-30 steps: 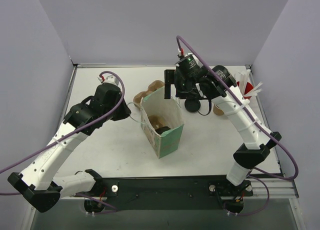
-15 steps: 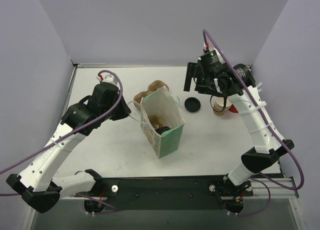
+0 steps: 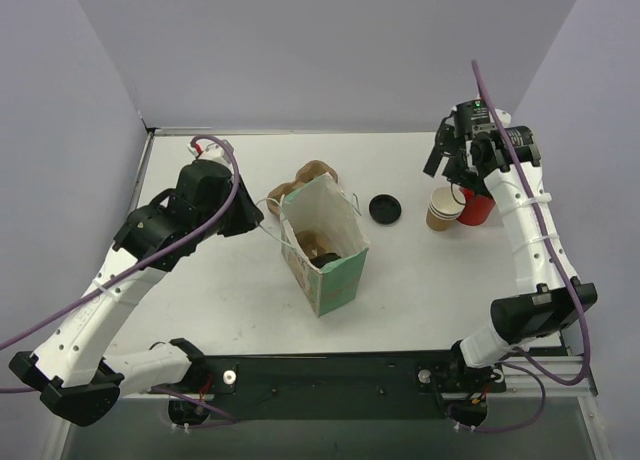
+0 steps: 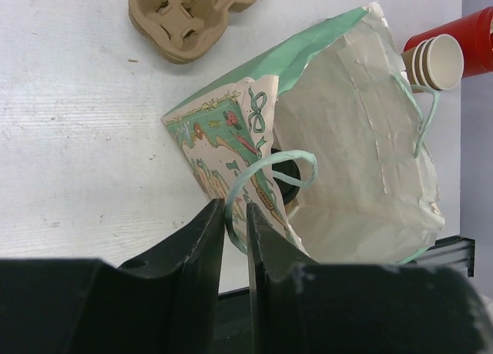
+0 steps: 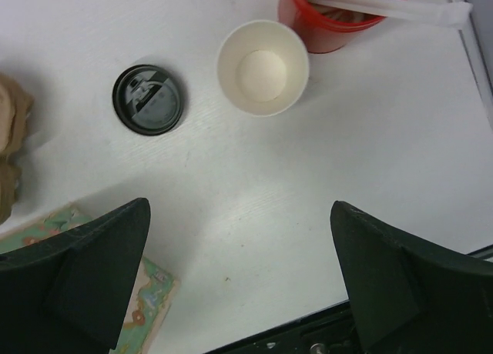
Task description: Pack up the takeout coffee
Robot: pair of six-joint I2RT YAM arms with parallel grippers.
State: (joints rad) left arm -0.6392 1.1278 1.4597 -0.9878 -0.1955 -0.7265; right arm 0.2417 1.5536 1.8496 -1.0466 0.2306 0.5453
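Two right fingers (image 5: 385,277) spread wide, arm (image 3: 525,230) stretched above takeout coffee (image 5: 262,65).

Mint bag (image 3: 340,280) w/ floral print, brown cup (image 3: 441,211), red cup (image 3: 478,207), blk lid (image 3: 385,209)

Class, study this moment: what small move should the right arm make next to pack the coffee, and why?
Probably move the right gripper further right over the red cup and lower it to close on a white stick: its jaws stand wide open, and the stick stands in the red cup, not yet in the bag.
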